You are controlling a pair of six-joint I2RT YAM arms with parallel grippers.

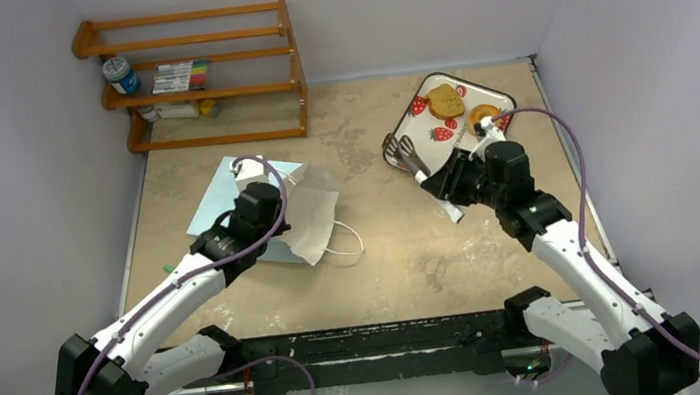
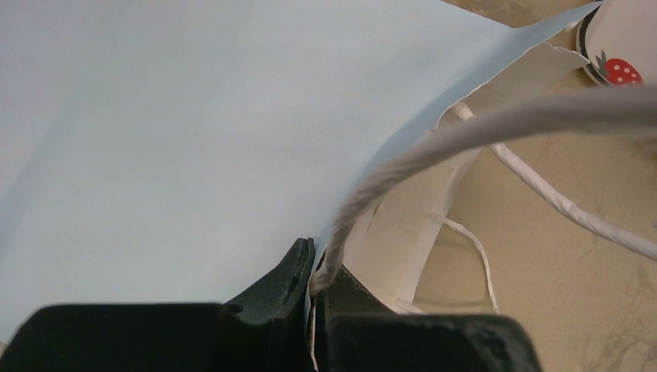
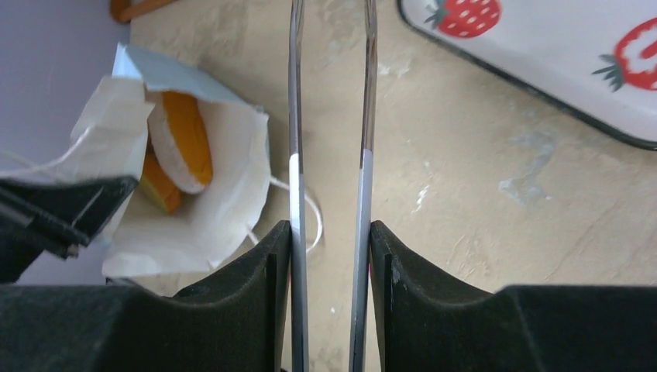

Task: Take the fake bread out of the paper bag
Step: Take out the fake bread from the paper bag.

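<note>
Left gripper (image 2: 314,260) is pressed together on the rim of the paper bag (image 1: 216,202), which lies flat with its mouth gaping rightward. Inside, close to the lip, sits a pale piece of bread with an orange crust. Bare table (image 1: 382,244) lies between bag and tray (image 3: 542,77). Right gripper (image 3: 329,232) pinches tongs (image 3: 295,116), tips at the tray's left edge; toast (image 1: 445,100) and doughnut (image 1: 483,117) lie on it

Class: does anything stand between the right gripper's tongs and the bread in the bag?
Nothing blocks the way. The bag opens toward the tongs held in the right gripper, and the bread shows inside. Only a limp cord handle lies on the table between them.
</note>
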